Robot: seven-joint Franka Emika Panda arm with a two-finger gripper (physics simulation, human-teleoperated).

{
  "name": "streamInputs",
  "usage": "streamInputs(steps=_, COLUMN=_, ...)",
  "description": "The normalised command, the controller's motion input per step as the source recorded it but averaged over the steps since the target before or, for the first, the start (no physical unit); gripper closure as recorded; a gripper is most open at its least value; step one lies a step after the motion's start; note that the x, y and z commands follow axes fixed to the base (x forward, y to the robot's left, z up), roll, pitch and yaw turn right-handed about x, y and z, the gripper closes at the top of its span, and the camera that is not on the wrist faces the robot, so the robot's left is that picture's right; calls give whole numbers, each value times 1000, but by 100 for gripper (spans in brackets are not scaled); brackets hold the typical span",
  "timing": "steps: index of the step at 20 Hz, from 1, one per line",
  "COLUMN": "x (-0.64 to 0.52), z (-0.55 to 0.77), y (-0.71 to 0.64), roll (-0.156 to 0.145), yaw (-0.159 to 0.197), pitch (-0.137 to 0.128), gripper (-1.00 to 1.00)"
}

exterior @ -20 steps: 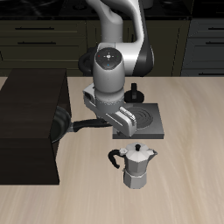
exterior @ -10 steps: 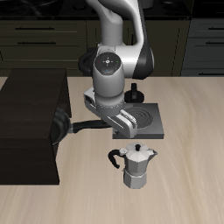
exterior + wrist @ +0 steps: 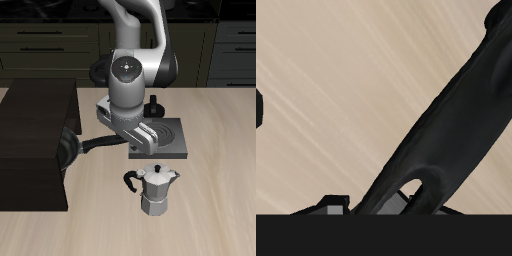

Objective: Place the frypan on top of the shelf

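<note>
In the exterior view, the frypan (image 3: pixel 68 150) hangs tilted on its side at the left of centre, its glossy black bowl partly hidden behind the right front edge of the dark shelf (image 3: pixel 35 140) that fills the left part of the frame. Its long handle runs rightward to the gripper (image 3: pixel 124 141), which sits under the grey arm (image 3: pixel 135 75) in the middle of the frame; the fingers are hidden by the hand's body, yet the pan is carried off the table, so the hand is clamped on the handle. Just right of it lies the grey square stove plate (image 3: pixel 165 140), and below that, nearer the bottom edge, stands the moka pot (image 3: pixel 155 190).

In the wrist view, the black handle (image 3: pixel 446 130) crosses diagonally over the pale wooden table (image 3: pixel 336 90).
</note>
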Motion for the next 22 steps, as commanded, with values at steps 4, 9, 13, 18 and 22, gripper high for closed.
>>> streamInputs(steps=4, x=9, z=113, y=74, roll=7, yaw=23, pitch=-6, gripper=100)
streamInputs(steps=9, x=-11, z=85, y=144, roll=18, yaw=32, pitch=-9, gripper=100)
streamInputs(steps=13, x=14, z=58, y=198, roll=22, yaw=31, pitch=-3, gripper=100)
streamInputs(steps=18, x=-77, z=106, y=262, roll=13, yaw=36, pitch=-21, gripper=100)
streamInputs(steps=22, x=-69, z=11, y=164, roll=7, yaw=26, pitch=14, gripper=100)
